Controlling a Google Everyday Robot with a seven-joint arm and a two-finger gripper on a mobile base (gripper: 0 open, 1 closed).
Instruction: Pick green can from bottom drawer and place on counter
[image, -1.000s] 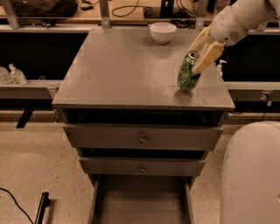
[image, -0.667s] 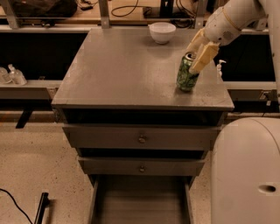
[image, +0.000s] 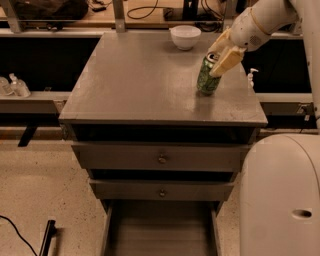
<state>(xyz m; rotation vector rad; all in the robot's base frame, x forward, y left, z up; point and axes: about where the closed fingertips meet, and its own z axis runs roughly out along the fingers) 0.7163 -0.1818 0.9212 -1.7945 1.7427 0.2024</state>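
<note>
My jaws are opening around the upper part of the green can (image: 207, 76), one cream finger (image: 226, 59) across its front and the other behind its silver top. A second ago I held the can in closed jaws. Since then it has slid a little to the left and toward the back, and it is still tilted, its top leaning right.

The can is below and left of my jaws, over the right side of the grey tabletop (image: 140, 80). Its base is at the surface, but I cannot tell whether it touches.

A white bowl (image: 185, 36) stands at the back edge, well apart from the can. Below the tabletop, two drawer fronts (image: 160, 172) with knobs are pulled out a little. The bottom drawer (image: 160, 231) stands pulled out furthest. My white body (image: 280, 195) fills the lower right.
</note>
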